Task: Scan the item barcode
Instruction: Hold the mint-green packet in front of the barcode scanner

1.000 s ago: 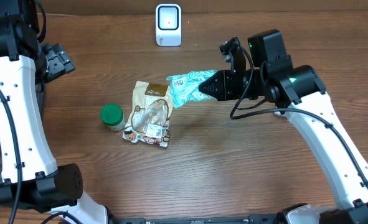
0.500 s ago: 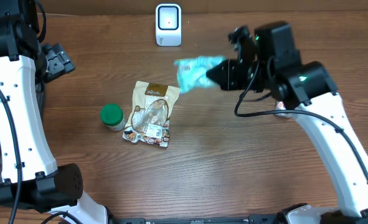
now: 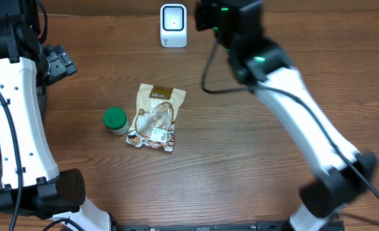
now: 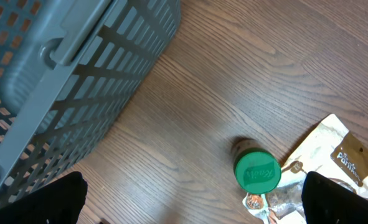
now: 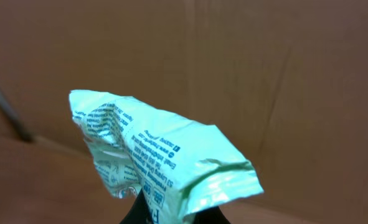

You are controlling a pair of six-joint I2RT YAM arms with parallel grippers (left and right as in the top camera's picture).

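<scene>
step in hand looks like presenting: the item is up off the brown wooden table (image 3: 240, 167) and at the reader, with no sign of a read yet. the grey slatted plastic basket (image 4: 59, 74) shows clearly only in the left wrist view. the white-and-black right arm (image 3: 285, 83) reaches to the far edge, its head just right of the reader. the left arm (image 3: 16, 96) is parked at the left side, and the left claw (image 4: 193, 193) is spread wide with nothing in it. the cream and brown foil pouch (image 3: 156, 117) lies flat mid-table, untouched. the task's thing, a crinkled pale green printed film packet (image 5: 165, 155), is pinched at its lower end by the right claw (image 5: 171, 214), clamped on it, free end sticking up. the small white box scanner with a dark window (image 3: 173, 25) stands at the far edge. the small green-lidded jar (image 3: 115, 120) sits just left of the pouch. next move, my call: rotate the wrist so the barcode panel faces the scanner window squarely and flat, since wrinkled film could spoil the read. overhead hides the packet and right claw under the arm's head; the right wrist view shows the grip and fine print but not the scanner, and i can't pick out the barcode for sure.
</scene>
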